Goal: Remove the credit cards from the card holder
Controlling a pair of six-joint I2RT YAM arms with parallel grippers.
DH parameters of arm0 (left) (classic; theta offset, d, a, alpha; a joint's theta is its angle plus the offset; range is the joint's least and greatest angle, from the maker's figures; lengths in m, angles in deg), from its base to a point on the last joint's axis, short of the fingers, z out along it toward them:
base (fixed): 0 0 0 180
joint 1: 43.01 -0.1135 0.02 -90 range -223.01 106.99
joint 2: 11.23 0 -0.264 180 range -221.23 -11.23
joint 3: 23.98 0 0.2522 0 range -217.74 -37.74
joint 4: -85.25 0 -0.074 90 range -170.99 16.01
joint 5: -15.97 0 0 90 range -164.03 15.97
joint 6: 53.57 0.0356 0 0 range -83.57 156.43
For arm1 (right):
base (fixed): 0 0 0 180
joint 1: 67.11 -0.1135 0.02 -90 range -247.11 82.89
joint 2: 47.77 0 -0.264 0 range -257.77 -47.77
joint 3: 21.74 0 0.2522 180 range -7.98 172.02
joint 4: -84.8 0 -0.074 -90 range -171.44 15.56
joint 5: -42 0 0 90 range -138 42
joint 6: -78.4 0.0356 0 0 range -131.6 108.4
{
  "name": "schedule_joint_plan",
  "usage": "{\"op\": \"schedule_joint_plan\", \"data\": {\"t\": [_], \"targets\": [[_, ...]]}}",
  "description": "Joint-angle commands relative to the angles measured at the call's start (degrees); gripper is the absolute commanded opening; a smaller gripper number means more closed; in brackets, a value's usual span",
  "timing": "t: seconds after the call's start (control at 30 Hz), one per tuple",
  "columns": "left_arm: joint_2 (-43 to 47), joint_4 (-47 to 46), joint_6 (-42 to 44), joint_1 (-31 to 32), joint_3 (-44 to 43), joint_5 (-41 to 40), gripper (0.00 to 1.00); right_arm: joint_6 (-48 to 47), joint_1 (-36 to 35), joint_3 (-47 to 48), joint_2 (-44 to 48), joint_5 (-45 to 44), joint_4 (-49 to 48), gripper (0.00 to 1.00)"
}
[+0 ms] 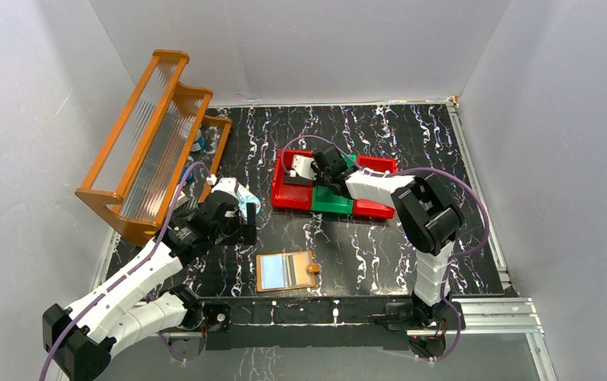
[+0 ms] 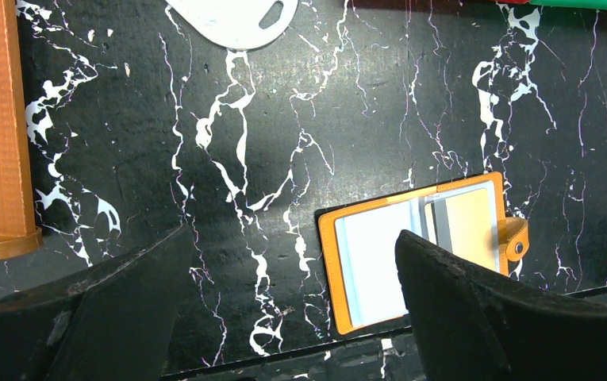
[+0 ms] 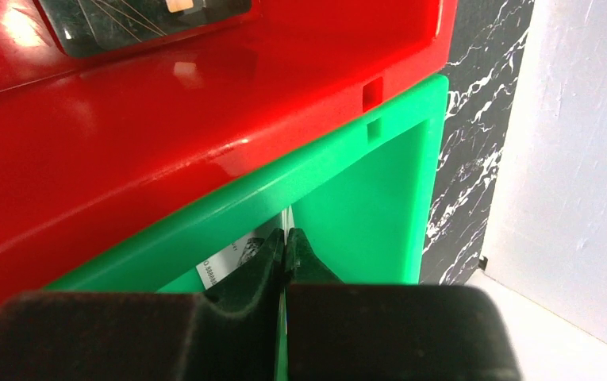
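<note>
Near the middle of the table's (image 1: pixel 363 254) near edge, the holder (image 1: pixel 286 271) lies flat and open, with a blue-grey card (image 2: pixel 367 266) in its window. The left gripper (image 2: pixel 292 238) hovers with jaws wide apart, and its right finger (image 2: pixel 474 317) partly hides the holder below. Toward the far edge, the right gripper (image 3: pixel 286 248) is clamped on a thin white card (image 3: pixel 224 260) inside the green bin (image 3: pixel 363 198).

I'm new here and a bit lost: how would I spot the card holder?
Find the black marbled table and look to its near edge, between the two arm bases. Lying flat there is the card holder: a small orange rectangle with a pale shiny window and a side tab, unlike the red and green bins farther back.
</note>
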Motion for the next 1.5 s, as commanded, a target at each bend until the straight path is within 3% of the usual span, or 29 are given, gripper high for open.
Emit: {"op": "schedule_joint_plan", "data": {"t": [0.0,0.1,0.17,0.23,0.63,0.73,0.8,0.9,1.0,1.1,1.17,1.27,1.33,1.47], "targets": [[0.62,0.82,0.29,-0.27,-1.09,-1.16,0.98,-1.88,0.22,2.32,-0.46,-0.33,-0.25,0.12],[0.71,0.82,0.30,-0.27,-1.01,-1.44,0.98,-0.83,0.22,2.95,0.19,0.76,2.93,0.19],[0.62,0.84,0.29,-0.26,-1.06,-1.31,0.98,0.28,0.31,3.01,1.13,2.00,4.92,0.38],[0.60,0.84,0.33,-0.27,-0.99,-1.15,0.98,1.24,0.31,3.22,2.10,2.62,6.29,0.46],[0.21,0.71,0.22,-0.27,-0.85,-0.56,0.98,13.54,-0.06,0.87,15.51,7.93,4.97,0.52],[0.32,0.50,0.33,-0.26,-0.88,0.10,0.98,24.27,-0.22,-1.66,21.68,14.31,3.37,0.53],[0.42,-0.02,0.50,-0.26,-0.65,0.83,0.98,32.55,-0.22,-7.65,26.88,19.41,-2.67,0.54],[0.56,-0.88,1.06,-0.27,-0.25,2.61,0.98,53.71,-0.28,-16.12,32.39,30.95,-9.56,0.62],[0.56,-1.90,1.66,-0.27,0.05,4.85,0.98,75.19,-0.26,-18.57,33.14,37.26,-9.25,0.56],[0.30,-3.10,2.23,-0.26,0.56,7.69,0.98,87.20,-1.97,-21.80,32.78,42.62,-9.98,0.50],[0.03,-3.78,2.66,-0.24,0.73,9.40,0.98,90.74,-7.86,-26.02,34.96,37.31,-15.36,0.50],[-0.23,-4.25,2.92,-0.26,0.80,10.94,0.97,93.42,-17.48,-25.97,35.47,20.29,-8.92,0.50],[-0.08,-4.23,2.85,-0.29,0.86,10.99,0.96,96.73,-20.52,-24.74,34.76,15.22,-4.91,0.50],[-0.09,-4.42,2.84,-0.27,1.02,10.45,0.98,99.36,-27.69,-25.20,34.00,7.35,-6.29,0.50]]}}
